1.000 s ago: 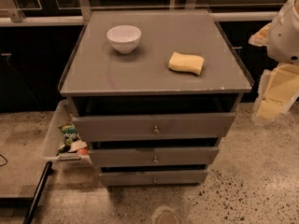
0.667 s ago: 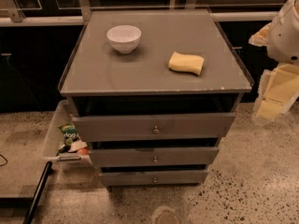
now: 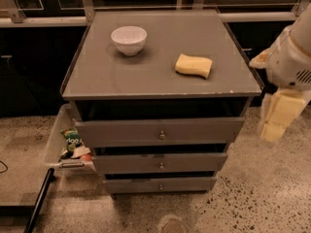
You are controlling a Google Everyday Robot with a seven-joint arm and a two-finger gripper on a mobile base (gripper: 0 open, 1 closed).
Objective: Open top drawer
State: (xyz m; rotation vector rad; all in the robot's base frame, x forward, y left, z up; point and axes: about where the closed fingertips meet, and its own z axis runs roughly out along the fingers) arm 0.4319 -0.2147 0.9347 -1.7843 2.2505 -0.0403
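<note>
The top drawer (image 3: pixel 160 131) is the widest of three grey drawers in a grey cabinet, with a small round metal knob (image 3: pixel 162 135) at its centre. Its front stands out a little further than the two drawers below, and a dark gap shows above it under the cabinet top. My gripper (image 3: pixel 275 124) hangs at the right edge of the view, beside the cabinet's right side and apart from the drawer. It is level with the top drawer and holds nothing that I can see.
A white bowl (image 3: pixel 129 39) and a yellow sponge (image 3: pixel 193 65) sit on the cabinet top (image 3: pixel 146 76). A clear bin (image 3: pixel 58 140) with snack packets stands left of the cabinet. A black pole (image 3: pixel 40 198) lies at lower left. The floor is speckled stone.
</note>
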